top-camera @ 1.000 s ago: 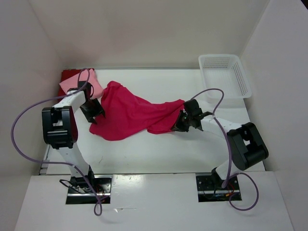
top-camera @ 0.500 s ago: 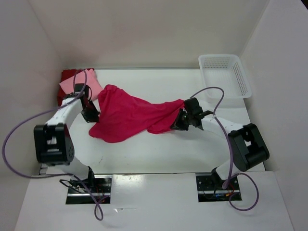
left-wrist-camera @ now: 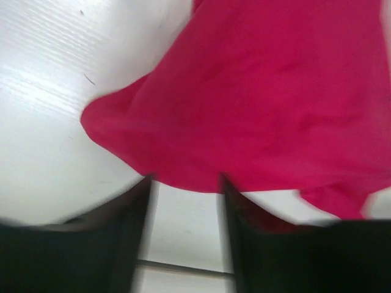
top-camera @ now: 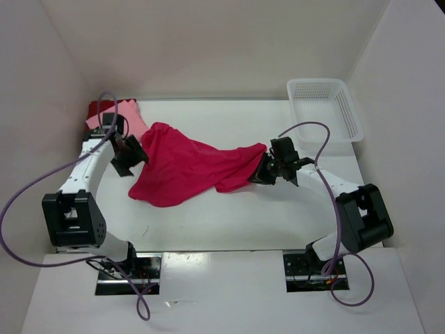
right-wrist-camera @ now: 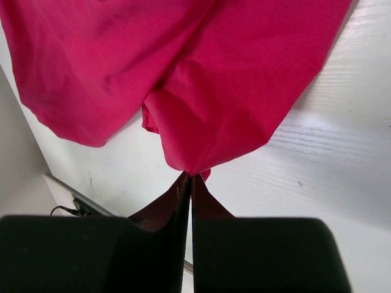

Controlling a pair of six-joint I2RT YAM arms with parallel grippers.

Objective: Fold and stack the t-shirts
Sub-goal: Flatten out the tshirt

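The bright crimson-magenta cloth t-shirt (top-camera: 184, 167) lies rumpled across the middle of the white table (top-camera: 229, 216). It is drawn into a long band from left to right rather than laid flat, so I judge it is being spread out for folding, with no fold made yet. Its right end is gathered to a point in the right gripper (right-wrist-camera: 190, 180), whose jaws are clenched on that pinch of cloth to anchor the stretch. The left gripper (left-wrist-camera: 185, 186) sits at the shirt's left edge with its jaws apart and bare table showing between them. The hem lies just past its tips, so it grasps nothing and seems placed to take a hold there. In the back left corner a light pink cloth t-shirt (top-camera: 132, 118) rests on a dark red cloth t-shirt (top-camera: 97, 108), likely the stack. A white plastic lattice basket (top-camera: 348, 104) stands in the back right corner, well apart.
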